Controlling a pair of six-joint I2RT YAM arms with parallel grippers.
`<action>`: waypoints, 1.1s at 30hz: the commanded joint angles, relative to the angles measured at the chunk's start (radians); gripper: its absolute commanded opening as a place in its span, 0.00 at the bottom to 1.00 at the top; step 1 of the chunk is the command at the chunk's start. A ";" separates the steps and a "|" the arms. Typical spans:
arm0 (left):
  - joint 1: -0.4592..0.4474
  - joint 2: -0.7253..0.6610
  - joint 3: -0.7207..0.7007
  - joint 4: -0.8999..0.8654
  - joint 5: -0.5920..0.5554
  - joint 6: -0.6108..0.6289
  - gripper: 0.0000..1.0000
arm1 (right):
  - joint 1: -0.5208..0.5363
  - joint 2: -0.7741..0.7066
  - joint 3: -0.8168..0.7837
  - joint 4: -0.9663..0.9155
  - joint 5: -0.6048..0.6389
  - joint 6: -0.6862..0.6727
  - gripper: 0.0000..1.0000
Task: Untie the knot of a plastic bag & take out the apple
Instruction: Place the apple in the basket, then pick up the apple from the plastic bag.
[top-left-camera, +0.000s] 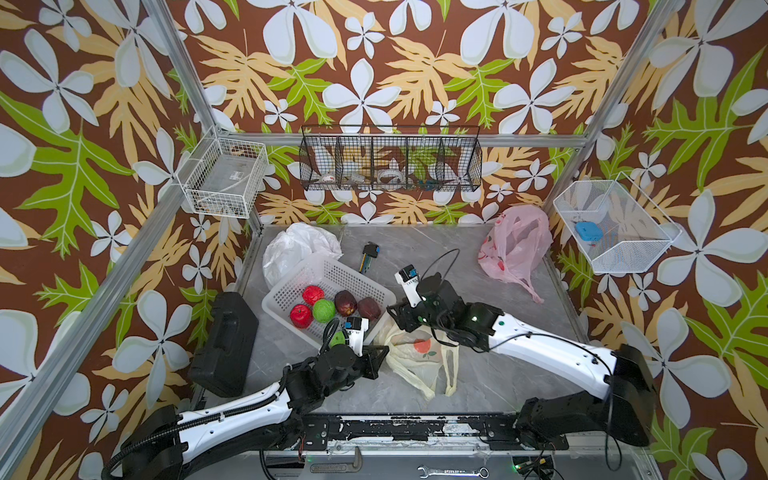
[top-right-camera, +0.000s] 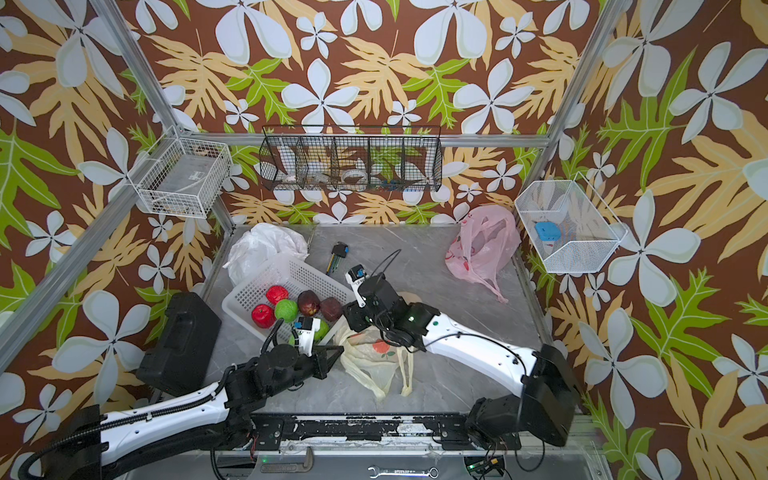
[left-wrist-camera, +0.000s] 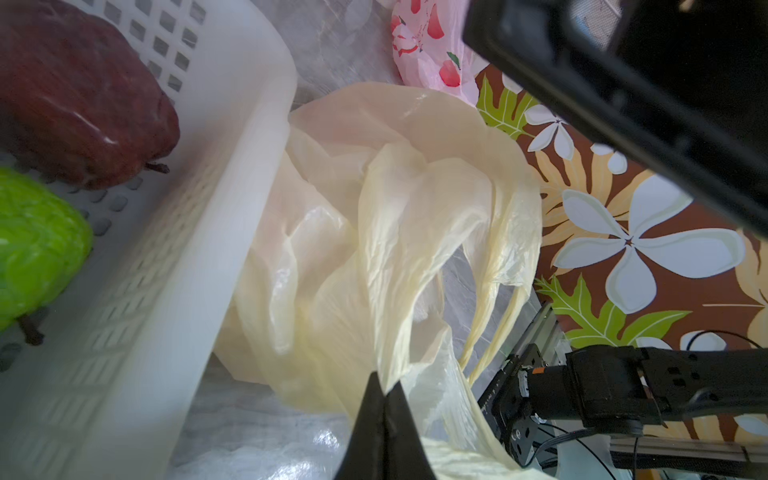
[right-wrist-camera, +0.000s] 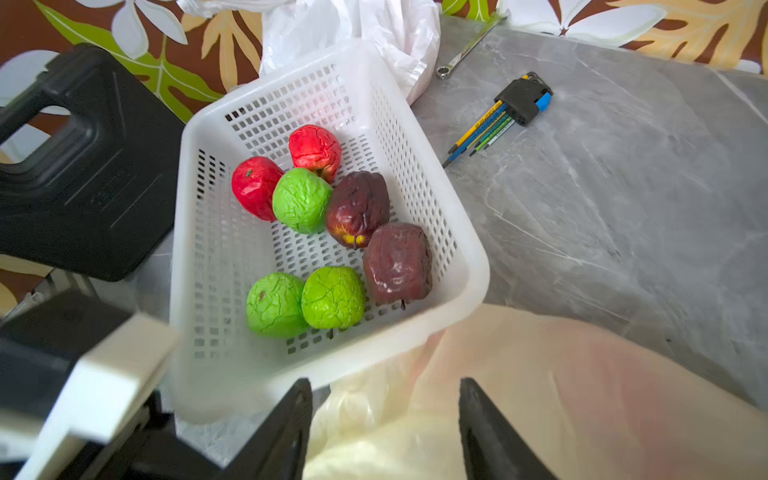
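Left gripper (left-wrist-camera: 384, 384): jaws pressed together, clamped on a thin fold of the yellow bag (left-wrist-camera: 374, 208) at the side of the bag nearest that arm.
Left gripper, seen from above: its tip (top-left-camera: 380, 357) sits at the bag's edge, just beside the near corner of the basket (top-left-camera: 328, 270).
Right gripper (right-wrist-camera: 385, 384): jaws stand well apart, with bag film lying between and below them; whether the fingers touch the film cannot be told.
Right gripper, seen from above: it (top-left-camera: 395, 318) hangs over the far end of the bag, next to the basket's wall.
Bag, place: puffed up between the two grippers, partly held up off the table by the left one, its far end against the basket.
Bag, long axis: runs from the basket toward the near edge of the table, in both top views.
Handles (top-left-camera: 440, 382): two loose strips lying apart, pointing at the near edge.
Bag, contents: a red-orange patch shows through the film; print or fruit cannot be told.
Apples (right-wrist-camera: 316, 220): red, green and dark ones lie inside the basket.
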 joint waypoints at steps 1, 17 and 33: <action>0.014 0.029 0.053 -0.079 -0.053 0.059 0.00 | 0.035 -0.095 -0.088 0.038 0.070 0.067 0.57; 0.038 0.001 0.040 -0.069 0.077 0.068 0.00 | 0.105 -0.063 -0.373 0.295 0.208 0.127 0.36; 0.039 -0.005 0.121 -0.193 0.134 0.105 0.00 | 0.014 0.255 -0.347 0.652 0.088 0.042 0.64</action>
